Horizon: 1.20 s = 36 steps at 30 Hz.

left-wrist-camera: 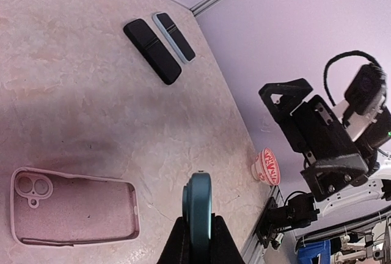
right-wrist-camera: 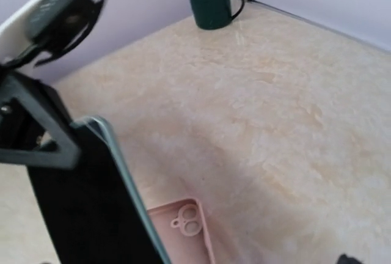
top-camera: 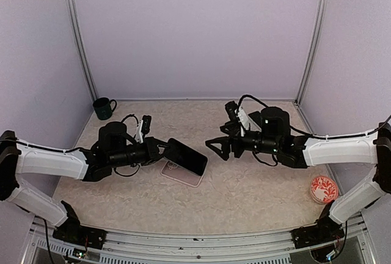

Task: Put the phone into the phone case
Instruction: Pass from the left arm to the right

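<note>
My left gripper [top-camera: 166, 150] is shut on one end of the phone [top-camera: 187, 156], a dark-screened handset with a teal edge, and holds it tilted in the air. Seen edge-on in the left wrist view, the phone [left-wrist-camera: 198, 212] is pinched between both fingers [left-wrist-camera: 177, 242]. The pink phone case [top-camera: 181, 174] lies open side up on the table just below it, with its camera cut-out [left-wrist-camera: 29, 187] at one end. My right gripper [top-camera: 217, 146] hovers open and empty a short way right of the phone. The right wrist view shows the phone [right-wrist-camera: 91, 203] above the case [right-wrist-camera: 183, 230].
A dark green mug [top-camera: 104, 108] stands at the back left corner. A red-patterned bowl [top-camera: 323, 189] sits at the front right. In the left wrist view a black bar [left-wrist-camera: 153, 51] and a light blue bar [left-wrist-camera: 174, 36] lie side by side near the back wall.
</note>
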Available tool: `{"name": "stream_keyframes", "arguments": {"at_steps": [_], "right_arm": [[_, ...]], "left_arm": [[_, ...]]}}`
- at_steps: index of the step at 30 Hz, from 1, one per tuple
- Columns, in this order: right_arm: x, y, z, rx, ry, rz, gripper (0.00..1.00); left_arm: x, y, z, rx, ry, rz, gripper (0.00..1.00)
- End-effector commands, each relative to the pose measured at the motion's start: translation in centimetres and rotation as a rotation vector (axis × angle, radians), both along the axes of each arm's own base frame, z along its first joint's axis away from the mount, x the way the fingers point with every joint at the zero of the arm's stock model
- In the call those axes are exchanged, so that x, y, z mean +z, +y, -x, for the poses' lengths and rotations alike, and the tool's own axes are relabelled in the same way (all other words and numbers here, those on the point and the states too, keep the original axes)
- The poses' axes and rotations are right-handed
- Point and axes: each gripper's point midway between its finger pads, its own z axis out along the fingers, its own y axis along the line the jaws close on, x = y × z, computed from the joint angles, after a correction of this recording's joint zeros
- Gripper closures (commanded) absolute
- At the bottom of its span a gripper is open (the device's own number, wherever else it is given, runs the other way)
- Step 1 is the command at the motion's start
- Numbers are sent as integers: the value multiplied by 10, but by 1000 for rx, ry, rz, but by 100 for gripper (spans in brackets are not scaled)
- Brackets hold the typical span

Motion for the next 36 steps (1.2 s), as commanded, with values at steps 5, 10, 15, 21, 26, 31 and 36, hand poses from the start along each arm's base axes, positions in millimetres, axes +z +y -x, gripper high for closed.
{"name": "stream_keyframes", "arguments": {"at_steps": [5,10,15,21,26,31,36], "right_arm": [[7,-11,24,143,243,-213,1],[19,-2,46,292,316,-313,1],[21,5,52,355,407,-387,1],[23,11,56,396,471,-467,1],[30,22,66,450,491,-493,0],[34,26,72,477,503,-520,0],[34,32,78,504,520,-527,2]], "left_arm": [[75,12,19,-17,-240,198,100],[99,19,30,-23,-335,268,100],[121,17,39,-47,-411,335,100],[127,7,44,-74,-440,357,100],[124,-3,43,-93,-448,364,100],[123,-8,40,-95,-458,377,100],[116,-12,37,-92,-456,376,100]]}}
